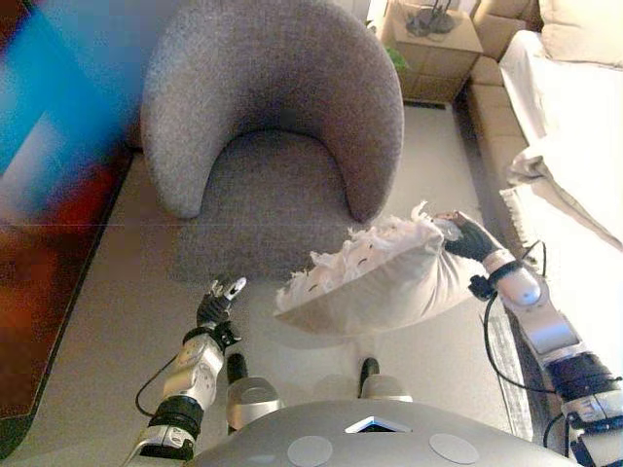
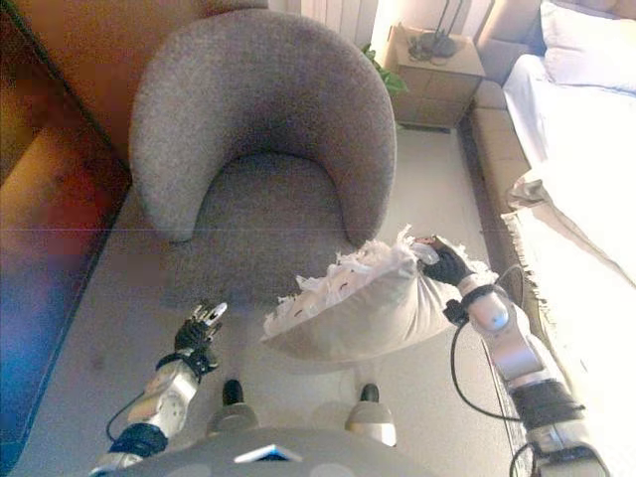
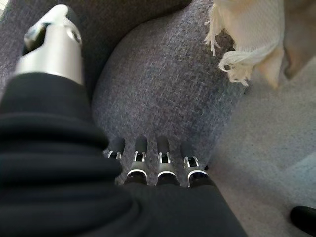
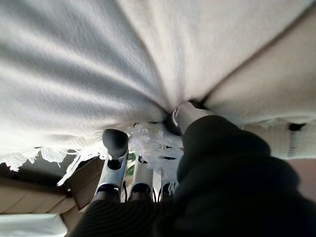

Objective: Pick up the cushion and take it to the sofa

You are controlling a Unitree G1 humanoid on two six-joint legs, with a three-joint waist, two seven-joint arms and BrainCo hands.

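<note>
While the left robot hand (image 1: 220, 300) hovers at lower left with fingers straight and holding nothing, a grey armchair (image 1: 273, 117) fills the upper middle of the frame. Right of centre, the fringed cushion (image 1: 375, 277) hangs in the air above the floor, its corner pinched by the right robot hand (image 1: 465, 235). At the right edge lies the white bed (image 1: 574, 126).

The armchair (image 1: 273, 117) stands ahead on the floor. The cushion (image 1: 375, 277) hangs before it, to the right. The bed (image 1: 569, 126) lies right, a side table (image 1: 433, 44) behind.
</note>
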